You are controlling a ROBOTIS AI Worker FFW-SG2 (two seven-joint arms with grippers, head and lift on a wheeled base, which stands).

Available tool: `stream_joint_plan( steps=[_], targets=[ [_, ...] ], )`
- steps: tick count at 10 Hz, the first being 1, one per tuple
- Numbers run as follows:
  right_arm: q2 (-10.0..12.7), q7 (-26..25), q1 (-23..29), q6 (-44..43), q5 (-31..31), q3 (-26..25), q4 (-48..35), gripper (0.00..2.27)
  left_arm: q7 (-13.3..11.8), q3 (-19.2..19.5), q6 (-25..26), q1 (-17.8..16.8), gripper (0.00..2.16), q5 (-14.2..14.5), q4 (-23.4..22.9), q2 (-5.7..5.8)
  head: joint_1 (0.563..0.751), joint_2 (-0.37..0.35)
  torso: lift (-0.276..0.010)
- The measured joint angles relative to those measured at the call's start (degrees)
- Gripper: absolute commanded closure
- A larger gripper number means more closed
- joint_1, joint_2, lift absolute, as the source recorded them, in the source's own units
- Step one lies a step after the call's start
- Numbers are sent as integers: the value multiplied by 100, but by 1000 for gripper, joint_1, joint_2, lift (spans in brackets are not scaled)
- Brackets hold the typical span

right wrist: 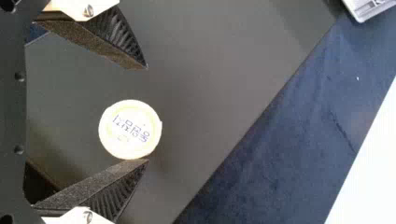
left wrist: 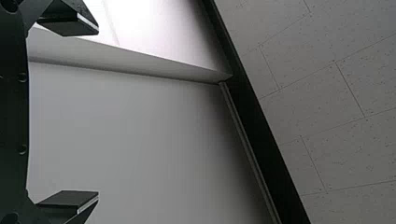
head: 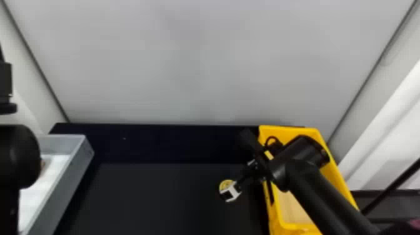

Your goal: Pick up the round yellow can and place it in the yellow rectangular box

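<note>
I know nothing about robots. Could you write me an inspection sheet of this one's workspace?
Surface: dark tabletop
Job's things: round yellow can between the right pincer's fingers; yellow box at the right, partly behind the right arm
Clutter: grey tray at the left
Grippers: left pincer open, facing wall and ceiling; right pincer open around the can
Cables: black loop near the right wrist, probably a cable
Surroundings: pale walls

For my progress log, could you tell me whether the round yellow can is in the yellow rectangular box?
Out: the can is between parted fingers of the right gripper, over the black tabletop, beside the box.
</note>
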Motion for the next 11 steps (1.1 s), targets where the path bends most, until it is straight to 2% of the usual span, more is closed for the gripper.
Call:
stream_joint_plan(
  steps=[11],
  targets=[
    [41,-355,-140,-848,-48,-77,781,58,17,-137,-79,-64,47,52,101,3,694,-56,0]
  ],
)
